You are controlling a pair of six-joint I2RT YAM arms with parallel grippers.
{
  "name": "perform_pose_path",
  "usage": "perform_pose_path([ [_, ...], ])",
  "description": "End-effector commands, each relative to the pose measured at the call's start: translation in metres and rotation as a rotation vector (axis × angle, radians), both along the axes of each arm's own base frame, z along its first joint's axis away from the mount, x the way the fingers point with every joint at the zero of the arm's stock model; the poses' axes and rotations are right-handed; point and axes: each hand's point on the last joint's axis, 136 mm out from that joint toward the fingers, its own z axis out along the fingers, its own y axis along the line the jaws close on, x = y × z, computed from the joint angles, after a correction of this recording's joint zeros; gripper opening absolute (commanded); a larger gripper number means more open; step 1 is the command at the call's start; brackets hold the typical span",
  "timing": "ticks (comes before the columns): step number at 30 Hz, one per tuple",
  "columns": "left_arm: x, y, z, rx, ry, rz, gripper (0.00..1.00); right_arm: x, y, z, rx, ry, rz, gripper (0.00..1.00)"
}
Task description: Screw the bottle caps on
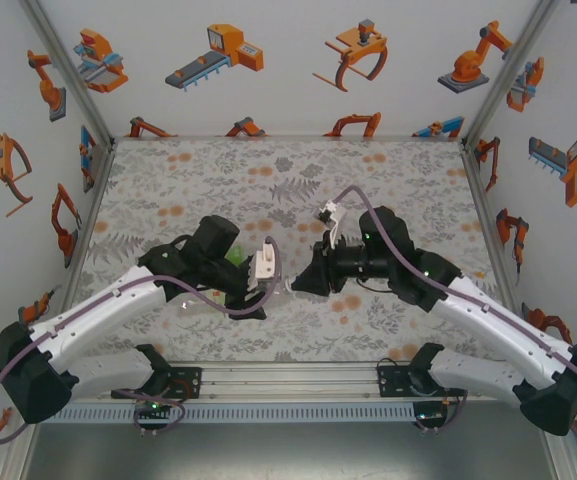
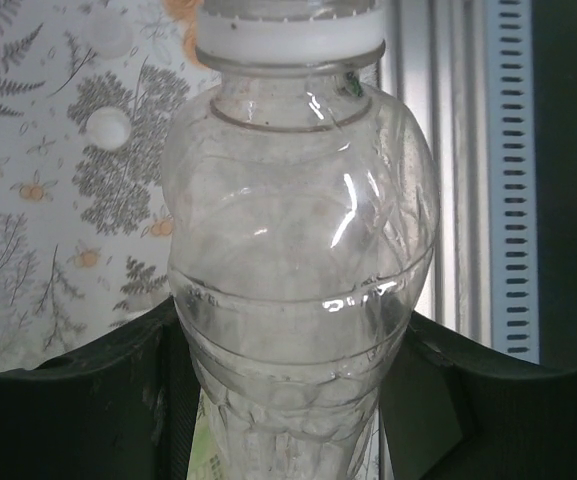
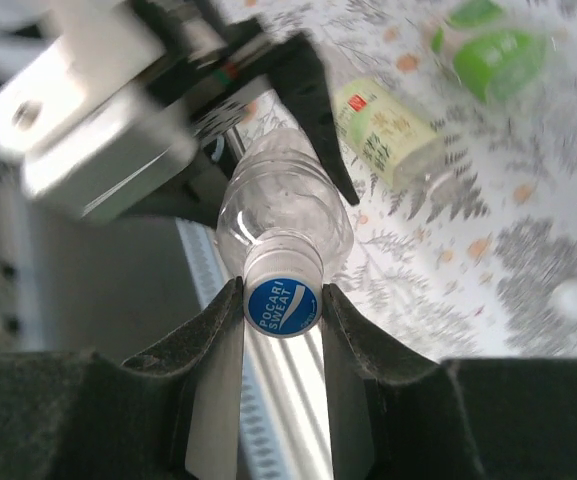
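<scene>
Bottle (image 3: 283, 205) horizontal, cap (image 3: 282, 305) rightward

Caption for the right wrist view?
Right gripper grips the cap on the unlabelled bottle; yellow-label bottle and green-label bottle lie beyond.

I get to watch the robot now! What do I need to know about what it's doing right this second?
Left gripper: shut on the unlabelled bottle, gripping its body.
Right gripper: shut on the cap sitting on that bottle's neck.
Other things: the yellow-green label bottle and the green label bottle lie on the table.
Done: one cap is on its bottle; how tight it is can't be told.
Left: probably finish twisting it, then do the other two bottles. Whether they have caps is unclear.
</scene>
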Motion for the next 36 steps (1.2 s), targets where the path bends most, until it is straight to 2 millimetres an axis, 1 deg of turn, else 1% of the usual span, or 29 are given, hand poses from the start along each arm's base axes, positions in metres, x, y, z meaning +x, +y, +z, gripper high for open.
perform_pose_path([
  [1, 0.024, -0.017, 0.016, -0.059, -0.110, 0.068, 0.00, 0.021, -0.014, -0.037, -0.039, 0.453, -0.366, 0.00],
  [2, 0.028, -0.018, 0.016, -0.053, -0.130, 0.085, 0.00, 0.023, -0.021, -0.046, -0.050, 0.542, -0.455, 0.00],
  [4, 0.034, -0.020, 0.016, -0.047, -0.160, 0.108, 0.00, 0.025, -0.030, -0.058, -0.043, 0.663, -0.577, 0.00],
  [6, 0.036, -0.021, 0.017, -0.048, -0.185, 0.118, 0.00, 0.027, -0.031, -0.062, 0.007, 0.748, -0.641, 0.00],
  [8, 0.037, -0.022, 0.018, -0.053, -0.201, 0.125, 0.00, 0.030, -0.031, -0.063, 0.039, 0.771, -0.669, 0.00],
  [12, 0.033, -0.022, 0.021, -0.069, -0.213, 0.118, 0.00, 0.034, -0.035, -0.063, 0.044, 0.757, -0.697, 0.00],
  [14, 0.031, -0.021, 0.021, -0.071, -0.215, 0.113, 0.00, 0.035, -0.035, -0.059, 0.053, 0.740, -0.691, 0.06],
  [15, 0.031, -0.020, 0.022, -0.072, -0.217, 0.111, 0.00, 0.035, -0.035, -0.056, 0.052, 0.728, -0.683, 0.11],
  [16, 0.029, -0.019, 0.021, -0.071, -0.216, 0.108, 0.00, 0.035, -0.034, -0.051, 0.054, 0.708, -0.669, 0.21],
  [18, 0.028, -0.017, 0.022, -0.073, -0.217, 0.108, 0.00, 0.035, -0.031, -0.039, 0.059, 0.652, -0.627, 0.43],
  [19, 0.026, -0.016, 0.021, -0.073, -0.216, 0.105, 0.00, 0.035, -0.029, -0.030, 0.059, 0.606, -0.591, 0.51],
  [21, 0.023, -0.014, 0.022, -0.076, -0.210, 0.100, 0.00, 0.033, -0.025, -0.013, 0.042, 0.497, -0.508, 0.57],
  [25, 0.013, -0.010, 0.024, -0.083, -0.191, 0.069, 0.00, 0.023, -0.027, 0.017, 0.011, 0.286, -0.366, 0.61],
  [26, 0.011, -0.010, 0.023, -0.085, -0.187, 0.059, 0.00, 0.021, -0.030, 0.021, 0.004, 0.242, -0.345, 0.62],
  [28, 0.005, -0.009, 0.024, -0.096, -0.176, 0.036, 0.00, 0.016, -0.033, 0.032, -0.012, 0.121, -0.288, 0.61],
  [30, -0.001, -0.009, 0.025, -0.109, -0.164, 0.014, 0.00, 0.010, -0.032, 0.044, -0.011, -0.002, -0.206, 0.60],
  [33, -0.011, -0.010, 0.030, -0.133, -0.135, -0.026, 0.00, -0.003, -0.029, 0.058, 0.000, -0.172, -0.075, 0.58],
  [36, -0.015, -0.010, 0.031, -0.142, -0.121, -0.044, 0.00, -0.011, -0.027, 0.063, -0.001, -0.312, 0.018, 0.56],
])
